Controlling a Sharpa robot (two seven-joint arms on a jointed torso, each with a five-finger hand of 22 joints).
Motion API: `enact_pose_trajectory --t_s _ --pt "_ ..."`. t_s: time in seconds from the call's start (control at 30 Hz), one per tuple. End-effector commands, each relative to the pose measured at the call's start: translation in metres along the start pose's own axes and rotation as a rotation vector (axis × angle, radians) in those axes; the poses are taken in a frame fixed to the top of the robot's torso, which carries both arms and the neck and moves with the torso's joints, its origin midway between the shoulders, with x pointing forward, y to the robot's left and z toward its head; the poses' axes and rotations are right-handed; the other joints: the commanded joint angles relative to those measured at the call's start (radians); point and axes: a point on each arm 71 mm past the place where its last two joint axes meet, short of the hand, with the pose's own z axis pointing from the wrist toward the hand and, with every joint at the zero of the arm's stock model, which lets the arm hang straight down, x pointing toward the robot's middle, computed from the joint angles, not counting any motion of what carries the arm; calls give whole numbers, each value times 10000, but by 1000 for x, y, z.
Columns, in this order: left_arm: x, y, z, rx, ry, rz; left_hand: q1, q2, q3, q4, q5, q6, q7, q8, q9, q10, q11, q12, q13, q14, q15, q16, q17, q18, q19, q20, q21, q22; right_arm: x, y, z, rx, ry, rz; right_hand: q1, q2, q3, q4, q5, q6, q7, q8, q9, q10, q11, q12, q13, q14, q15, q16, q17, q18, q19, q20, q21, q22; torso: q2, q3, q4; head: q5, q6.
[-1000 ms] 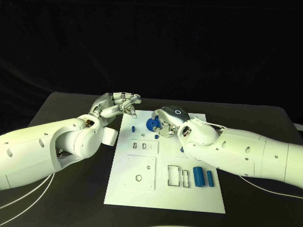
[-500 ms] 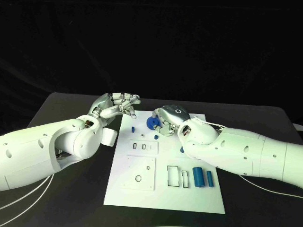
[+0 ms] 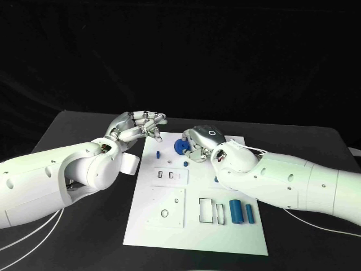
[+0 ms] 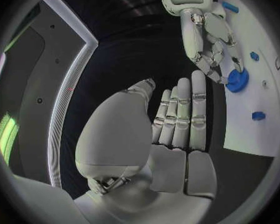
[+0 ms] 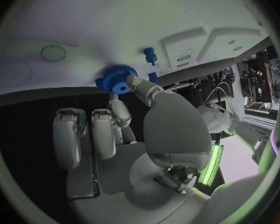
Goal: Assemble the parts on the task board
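A blue gear (image 3: pixel 182 147) is being pinched by the right hand (image 3: pixel 203 141) near the far edge of the task board (image 3: pixel 198 228); in the right wrist view the gear (image 5: pixel 119 79) is being held between a thumb and fingers (image 5: pixel 119 112), low over the white plate. The step in hand is judged to be the seating of this gear at its place on the board; whether it is already resting on a post cannot be told.

The left hand (image 3: pixel 136 127) is being kept just off the board's far left corner, over the dark surface (image 3: pixel 83 127). In its wrist view the fingers (image 4: pixel 182 113) are lying straight and close together, with nothing held.

Other parts are lying on the board: a small blue peg (image 3: pixel 158 152) beside the gear, and two blue cylinders (image 3: pixel 241 211) side by side toward the near right edge, next to rectangular recesses (image 3: pixel 212 210).

Next, the gear is probably to be lowered squarely and pressed home before the fingers are opened; a tilted gear could be jammed.
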Motion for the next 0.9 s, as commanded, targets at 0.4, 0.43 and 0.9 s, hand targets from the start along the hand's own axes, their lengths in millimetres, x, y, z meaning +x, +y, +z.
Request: enact_pose_trajectory --t_s 0.4,0.43,0.9 --pt "2 -1 1 53 162 -94 -33 100 -10 -35 -50 -71 32 46 23 -80 14 63 8 -100 8 64 -18 52 -104 -17 71 29 7 0 1 51 633 210 -685 -122 -303 507 -215 -719 167 -640 -189 -134 179 -83 -61 550 104 -17 148 -157 103 98 -133 1434 -5 4 -2 9 -17" --pt "2 -1 1 53 159 -92 -33 100 -10 -35 -50 -71 32 46 23 -80 14 63 8 -100 8 64 -18 52 -104 -17 71 29 7 0 1 66 686 224 -914 -103 -386 680 -199 -702 172 -679 -207 -159 189 -96 -78 545 115 -24 133 -149 84 111 -157 1413 -3 6 -2 11 -23" --pt "1 -1 0 32 118 -74 -31 98 -10 -36 -50 -75 32 47 24 -88 15 66 7 -103 9 66 -19 52 -110 -16 77 32 11 -8 0 358 1357 540 -2042 84 -631 1524 24 -600 193 -907 -293 -210 220 -70 -54 540 144 -28 130 -135 55 148 -214 1396 -3 15 -15 -8 -39"
